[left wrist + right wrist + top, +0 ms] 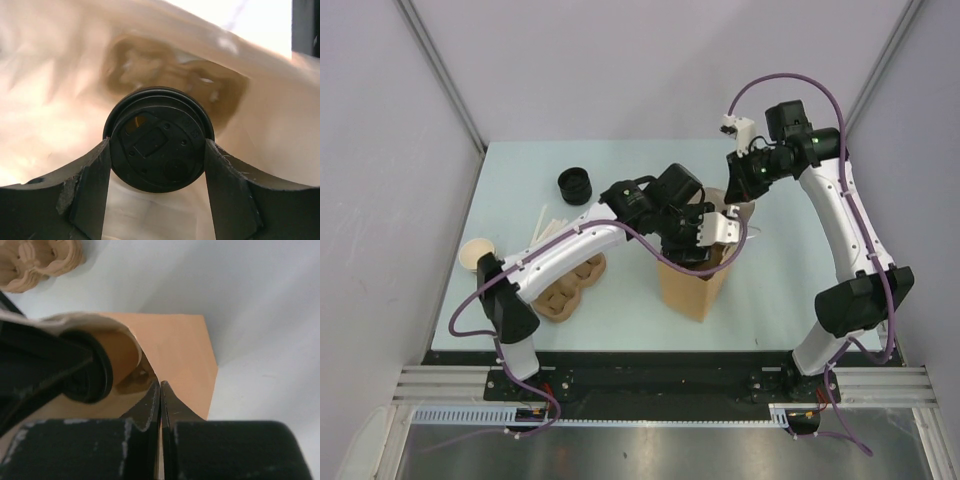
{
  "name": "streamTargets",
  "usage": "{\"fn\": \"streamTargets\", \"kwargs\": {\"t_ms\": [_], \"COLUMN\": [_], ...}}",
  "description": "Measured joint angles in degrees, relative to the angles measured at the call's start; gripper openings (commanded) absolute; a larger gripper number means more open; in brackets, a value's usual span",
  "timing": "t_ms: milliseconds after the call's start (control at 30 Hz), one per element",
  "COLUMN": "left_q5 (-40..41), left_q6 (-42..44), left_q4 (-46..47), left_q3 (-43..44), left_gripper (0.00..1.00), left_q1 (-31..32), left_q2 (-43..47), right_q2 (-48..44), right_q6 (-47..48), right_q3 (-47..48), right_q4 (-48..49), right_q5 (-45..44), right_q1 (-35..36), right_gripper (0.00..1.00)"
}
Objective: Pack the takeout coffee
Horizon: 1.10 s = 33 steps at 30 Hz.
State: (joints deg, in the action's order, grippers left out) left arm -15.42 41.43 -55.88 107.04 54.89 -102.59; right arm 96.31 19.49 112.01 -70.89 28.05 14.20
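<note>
Your left jaws clamp the black-lidded takeout coffee cup point(157, 145) inside the tan paper bag point(692, 290). Your right jaws pinch its rim to hold it open.

Bag point(692, 290) mouth taken up by left gripper point(156, 147) clamping coffee point(159, 165), bag walls close all round it, right gripper point(160, 386) pinching bag's far rim, carrier point(570, 288) near bag's left under left arm, lids point(575, 185) well off bag's far left, open table point(775, 285) right of bag and on its near side

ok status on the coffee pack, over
Left end effector shut on takeout coffee, cup inside the paper bag. Right end effector shut on its rim. Nothing seen blocking.
</note>
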Motion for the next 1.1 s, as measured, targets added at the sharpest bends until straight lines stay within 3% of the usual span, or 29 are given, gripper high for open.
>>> {"fn": "streamTargets", "kwargs": {"t_ms": [367, 433, 500, 533, 700, 833, 1100], "left_q5": [0.0, -0.24, -0.59, -0.83, -1.31, -1.46, -2.34], "left_q6": [5.95, 7.08, 7.61, 7.8, 8.59, 8.66, 8.66], "left_q4": [-8.07, -9.03, -9.68, -9.9, -9.64, -8.66, -7.1], "left_q3": [4.48, 4.5, 4.48, 4.31, 0.96, -2.19, -2.69], "left_gripper": [0.25, 0.24, 0.24, 0.24, 0.24, 0.24, 0.24], "left_q1": [-5.9, -5.9, -5.9, -5.9, -6.19, -6.29, -6.29], "left_q2": [0.42, 0.9, 1.22, 1.44, 3.69, 5.53, 6.71], "right_q2": [-4.9, -6.27, -7.23, -7.56, -7.19, -4.0, 1.81], "right_q6": [-0.57, -0.28, -0.26, -0.22, 0.07, 0.9, 11.74], "right_q3": [-8.98, -10.16, -10.88, -10.95, -9.66, -2.43, 6.45], "right_q4": [-4.26, -4.63, -5.16, -5.57, -6.34, -6.27, -2.97], "right_q5": [11.98, 14.03, 14.93, 15.19, 14.49, 12.33, 9.4], "right_q1": [-0.57, -0.57, -0.57, -0.57, -0.57, -0.57, 2.47], "right_gripper": [0.05, 0.23, 0.48, 0.52, 0.64, 0.7, 0.76]}}
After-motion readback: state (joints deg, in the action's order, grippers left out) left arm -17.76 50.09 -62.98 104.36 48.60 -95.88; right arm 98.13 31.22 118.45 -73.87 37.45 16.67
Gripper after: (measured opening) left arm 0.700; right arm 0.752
